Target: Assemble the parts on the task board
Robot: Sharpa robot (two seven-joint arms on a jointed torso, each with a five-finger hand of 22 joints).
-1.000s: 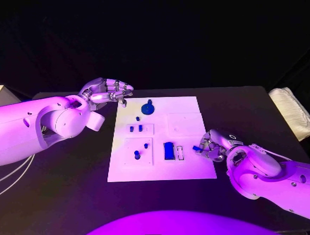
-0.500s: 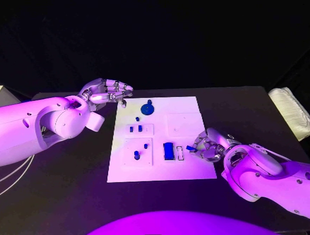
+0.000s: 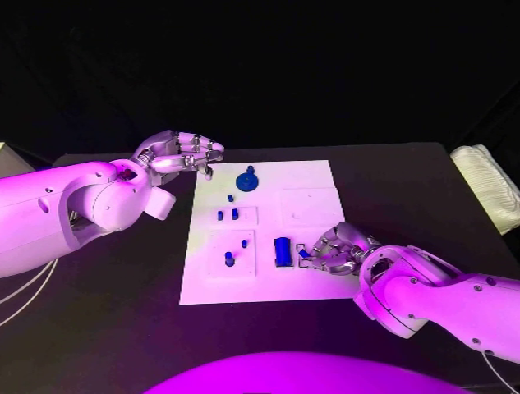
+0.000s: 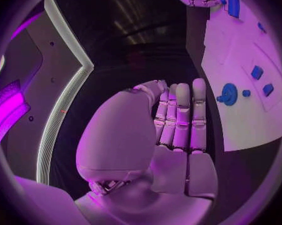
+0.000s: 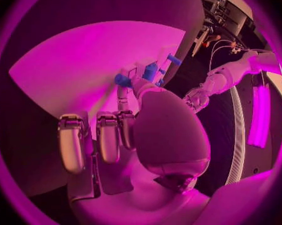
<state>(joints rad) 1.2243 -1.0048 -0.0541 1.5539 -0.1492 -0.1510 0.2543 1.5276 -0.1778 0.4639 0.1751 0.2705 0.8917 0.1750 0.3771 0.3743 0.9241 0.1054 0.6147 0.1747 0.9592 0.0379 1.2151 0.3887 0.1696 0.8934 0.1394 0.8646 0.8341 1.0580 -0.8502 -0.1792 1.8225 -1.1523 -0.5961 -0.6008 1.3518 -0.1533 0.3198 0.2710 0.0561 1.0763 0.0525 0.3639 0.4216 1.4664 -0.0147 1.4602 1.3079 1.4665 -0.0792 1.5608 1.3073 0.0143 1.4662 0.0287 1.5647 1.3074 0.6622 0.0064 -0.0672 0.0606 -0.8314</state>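
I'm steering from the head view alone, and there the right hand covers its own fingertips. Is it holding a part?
Observer: Yes. The right wrist view shows the right hand pinching a small blue part at its fingertips.
Operator: Where is that part?
Observer: Over the white task board, close beside the tall blue block. I cannot tell whether it touches the board.
Operator: Anything hidden in the left hand?
Observer: No. The left wrist view shows the left hand from the palm side, its fingers curled in side by side with nothing in them.

dim room, strong glare on the arms, wrist views bent at edges.
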